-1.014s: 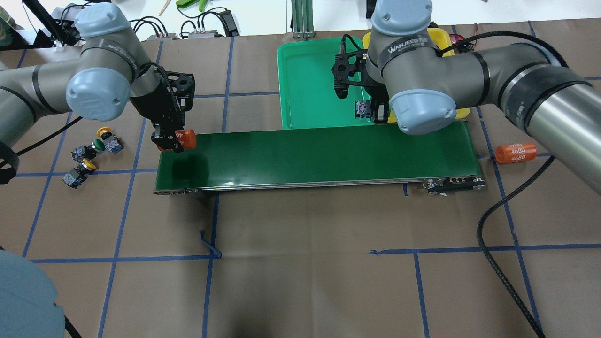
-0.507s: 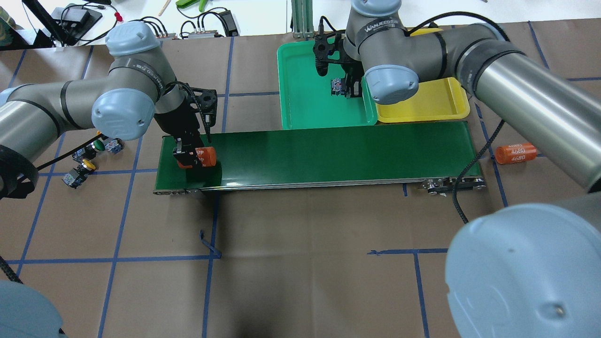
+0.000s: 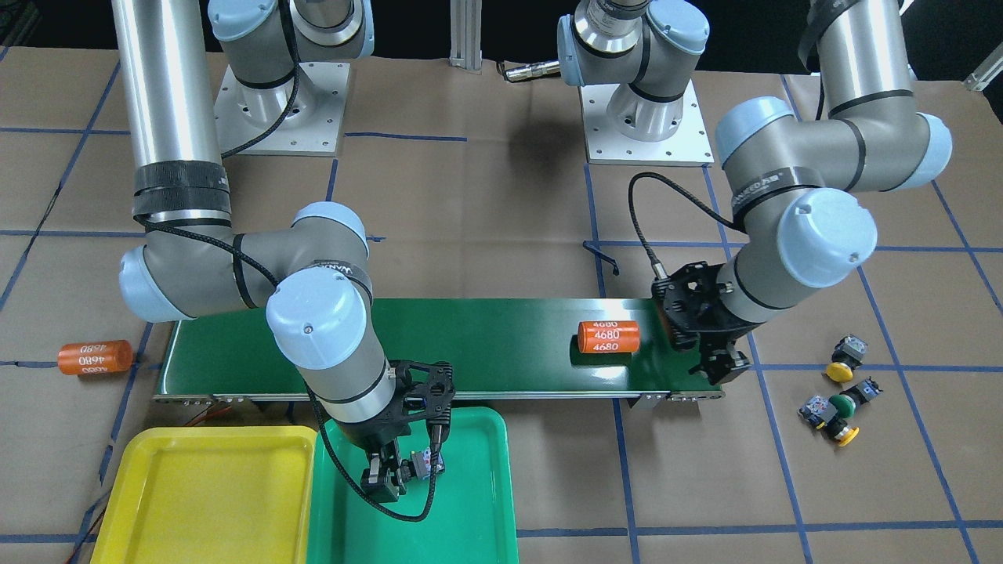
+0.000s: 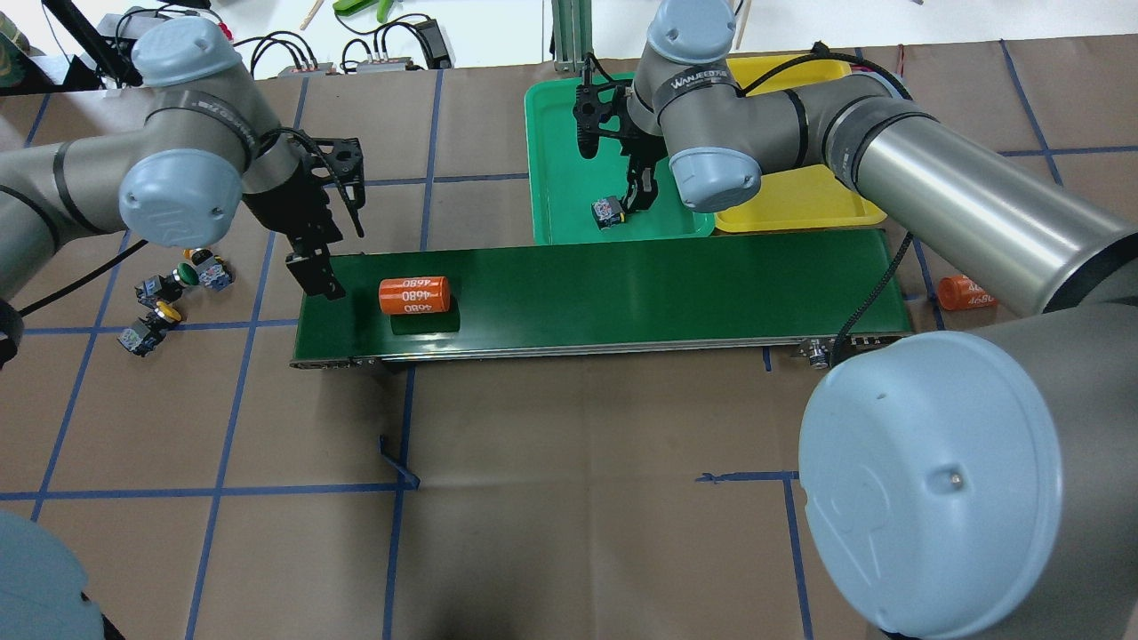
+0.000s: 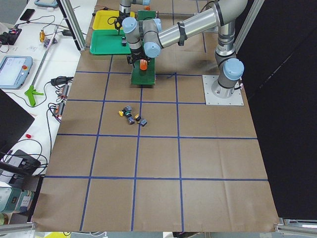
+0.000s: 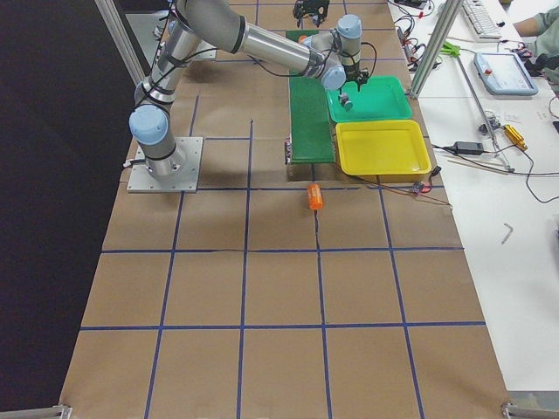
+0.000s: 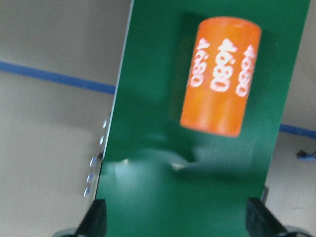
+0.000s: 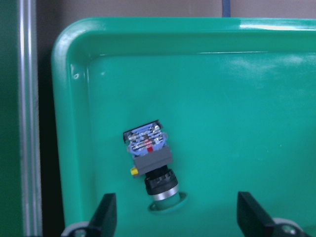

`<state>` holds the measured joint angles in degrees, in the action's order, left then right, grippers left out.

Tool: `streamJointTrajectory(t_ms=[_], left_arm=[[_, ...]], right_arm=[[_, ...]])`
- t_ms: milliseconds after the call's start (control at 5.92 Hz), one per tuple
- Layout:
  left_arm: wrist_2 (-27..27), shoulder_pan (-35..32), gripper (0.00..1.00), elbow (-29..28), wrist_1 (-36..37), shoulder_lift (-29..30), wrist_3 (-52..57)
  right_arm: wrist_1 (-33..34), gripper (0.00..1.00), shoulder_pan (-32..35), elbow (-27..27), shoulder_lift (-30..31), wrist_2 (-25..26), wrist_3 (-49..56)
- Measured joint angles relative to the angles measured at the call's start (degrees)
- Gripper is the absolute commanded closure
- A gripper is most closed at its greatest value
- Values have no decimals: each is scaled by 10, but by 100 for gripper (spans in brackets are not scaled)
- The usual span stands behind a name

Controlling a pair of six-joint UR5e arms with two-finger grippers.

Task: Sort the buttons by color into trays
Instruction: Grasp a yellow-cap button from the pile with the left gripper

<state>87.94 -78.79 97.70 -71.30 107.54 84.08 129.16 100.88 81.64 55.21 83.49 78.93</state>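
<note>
A green-capped button (image 8: 150,165) lies on its side in the green tray (image 4: 569,169), near the corner by the belt. It also shows in the overhead view (image 4: 607,212). My right gripper (image 4: 633,196) hangs open just above it, holding nothing. The yellow tray (image 4: 800,200) beside it holds no buttons. Three buttons lie on the table at the left: a yellow one (image 4: 197,252), a green one (image 4: 185,274) and a yellow one (image 4: 164,312). My left gripper (image 4: 313,276) is open and empty over the belt's left end.
An orange cylinder marked 4680 (image 4: 414,295) lies on the dark green conveyor belt (image 4: 667,284), just right of my left gripper. A second orange cylinder (image 4: 965,292) lies on the table past the belt's right end. Black cables run by both arms.
My left gripper carried the orange cylinder onto the belt, let it go and drew back left. My right gripper moved over the green tray and let the button go into it.
</note>
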Motion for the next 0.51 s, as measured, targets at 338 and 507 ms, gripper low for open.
streamJointTrajectory(t_ms=[338,507], left_arm=[[-4,88,1,-5,42,14,-19],[-6,110,1,-6,72,26,-35]], right_arm=[[-150,0,-1,5,92,1,-4],[-234,0,0,7,142,1,-14]])
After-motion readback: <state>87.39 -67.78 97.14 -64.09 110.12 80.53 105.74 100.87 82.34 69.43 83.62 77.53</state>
